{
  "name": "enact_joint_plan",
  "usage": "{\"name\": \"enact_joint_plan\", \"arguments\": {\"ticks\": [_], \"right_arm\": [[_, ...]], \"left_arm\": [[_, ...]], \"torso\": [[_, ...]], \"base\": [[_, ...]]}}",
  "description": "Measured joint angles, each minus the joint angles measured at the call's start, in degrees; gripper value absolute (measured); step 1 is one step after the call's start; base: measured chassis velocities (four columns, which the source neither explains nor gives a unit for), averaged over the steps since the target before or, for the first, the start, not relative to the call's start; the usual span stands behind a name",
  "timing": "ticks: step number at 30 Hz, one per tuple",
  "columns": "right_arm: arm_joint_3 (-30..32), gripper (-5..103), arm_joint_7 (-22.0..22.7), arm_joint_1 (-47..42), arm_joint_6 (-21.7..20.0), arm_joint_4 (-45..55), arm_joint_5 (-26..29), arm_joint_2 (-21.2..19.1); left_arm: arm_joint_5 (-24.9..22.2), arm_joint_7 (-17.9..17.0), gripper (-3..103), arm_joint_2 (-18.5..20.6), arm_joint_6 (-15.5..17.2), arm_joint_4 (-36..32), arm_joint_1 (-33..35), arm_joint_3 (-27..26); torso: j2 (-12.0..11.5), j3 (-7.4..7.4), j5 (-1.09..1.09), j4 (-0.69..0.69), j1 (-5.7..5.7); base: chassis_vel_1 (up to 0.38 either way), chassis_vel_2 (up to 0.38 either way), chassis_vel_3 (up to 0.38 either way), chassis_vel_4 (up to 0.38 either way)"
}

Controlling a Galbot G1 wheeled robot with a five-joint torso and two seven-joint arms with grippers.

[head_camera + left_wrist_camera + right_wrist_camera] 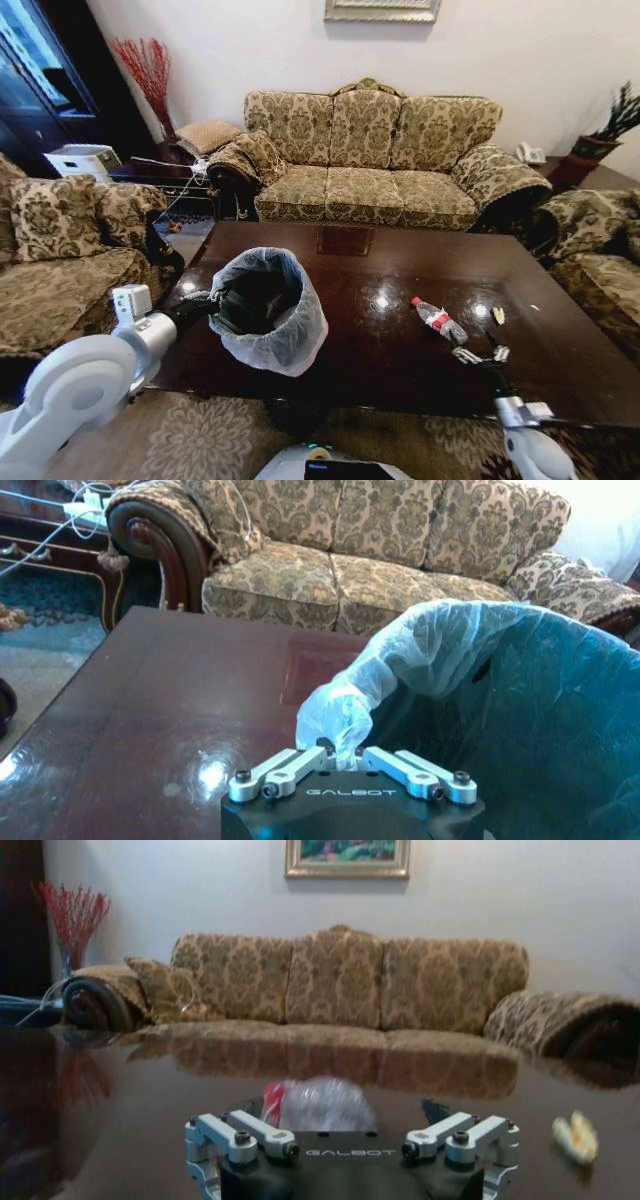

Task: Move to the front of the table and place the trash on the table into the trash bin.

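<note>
Left tool (345, 761) pinched shut on trash bin (262, 310) liner at worktop (380, 260) edge. Right tool (481, 353) gaped wide just before crushed bottle (438, 320). Risk: smooth bottle skidding across glossy wood; thin liner tearing.

arms: white rounded shells | wrists: black | gripper (350, 1129) links: silver, black screws (white "GALBOT" lettering)
</note>
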Motion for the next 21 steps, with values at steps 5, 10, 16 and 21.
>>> {"name": "enact_joint_plan", "arguments": {"ticks": [5,10,16,21], "right_arm": [[-2.05,96,0.91,2.01,-0.52,-1.7,0.13,0.04],[-3.13,75,2.08,3.33,-1.52,-2.09,0.16,0.13],[-3.32,53,3.21,3.83,-1.44,-2.71,-0.07,-0.01],[-3.4,37,4.52,4.15,-1.16,-2.91,-0.1,-0.05]], "left_arm": [[0.03,-0.01,1,0.11,0.06,0.0,0.02,-0.07],[0.03,-0.01,1,0.31,0.08,-0.01,-0.11,-0.06],[0.03,-0.01,1,0.66,0.08,-0.01,-0.16,-0.05],[0.07,0.0,1,0.82,0.0,-0.02,-0.15,-0.04]], "torso": [[0.0,0.0,0.0,0.03,0.0],[0.0,0.0,0.01,0.02,0.0],[0.0,0.0,0.0,0.02,0.0],[0.0,0.0,0.01,0.02,0.0]], "base": [[0.0,0.0,0.0,0.0],[0.0,0.0,0.0,0.0],[0.0,0.0,0.0,0.0],[0.0,0.0,0.0,0.0]]}}
